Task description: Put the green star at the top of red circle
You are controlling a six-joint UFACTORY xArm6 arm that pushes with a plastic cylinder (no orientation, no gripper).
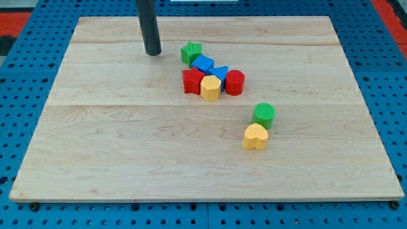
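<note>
The green star (191, 52) sits near the view's top centre of the wooden board (114, 140). The red circle (234, 83) stands lower and to the right, at the right end of a tight cluster. Between them lie a blue block (203, 63) and a blue triangle (220, 72). My tip (152, 53) rests on the board to the left of the green star, about a block's width or two away, apart from it.
A red star (192, 81) and a yellow hexagon (210, 88) complete the cluster. A green circle (264, 114) and a yellow heart (255, 137) sit together lower right. Blue pegboard (25, 95) surrounds the board.
</note>
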